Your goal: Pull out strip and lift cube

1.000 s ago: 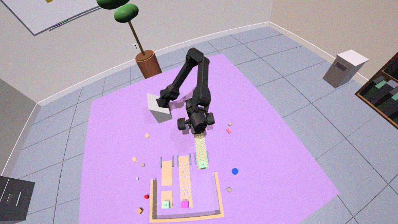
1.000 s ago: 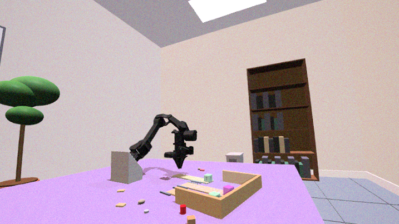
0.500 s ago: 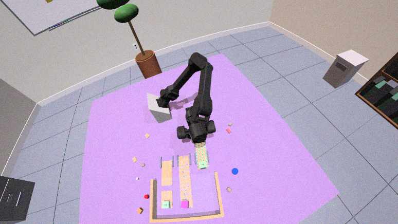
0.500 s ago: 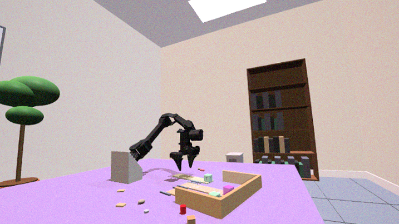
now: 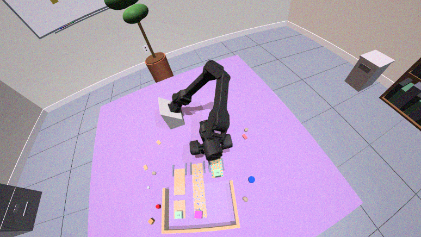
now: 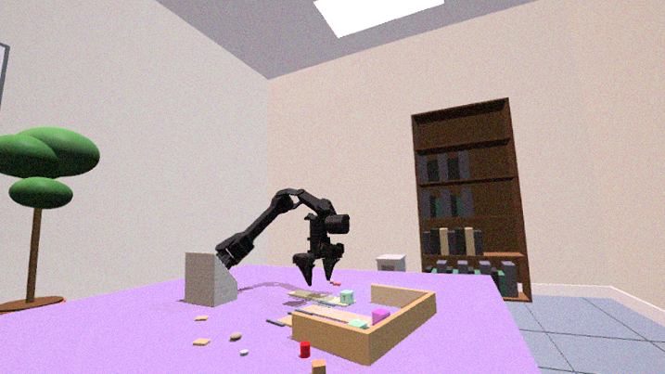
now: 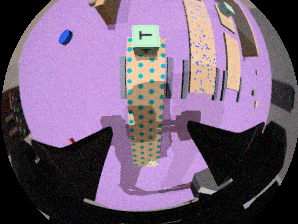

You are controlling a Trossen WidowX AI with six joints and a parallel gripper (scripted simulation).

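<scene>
The teal-dotted strip [image 5: 212,174] [image 7: 141,75] is in one piece and lies between two grey rails, outside the wooden frame. A green cube with a T [image 5: 217,172] [image 6: 347,297] [image 7: 145,37] sits on its far end. My gripper [image 6: 319,282] [image 7: 150,128] is wide open and empty, above the strip's near part. A blue-speckled strip [image 5: 198,185] [image 7: 201,45] has a magenta cube [image 5: 198,214] [image 6: 380,316] at its far end. A plain strip [image 5: 179,182] [image 7: 232,60] is separated by a gap from a short piece [image 5: 179,204] carrying another green cube [image 5: 178,214] [image 7: 226,8].
A three-sided wooden frame [image 5: 200,229] [image 6: 332,342] surrounds the far parts of the other two strips. A blue disc [image 5: 251,179] [image 7: 65,37] lies beside the dotted strip's side. A red cylinder [image 5: 158,206] [image 6: 304,349] and a small wooden cube [image 5: 150,220] [image 6: 318,369] stand outside the frame.
</scene>
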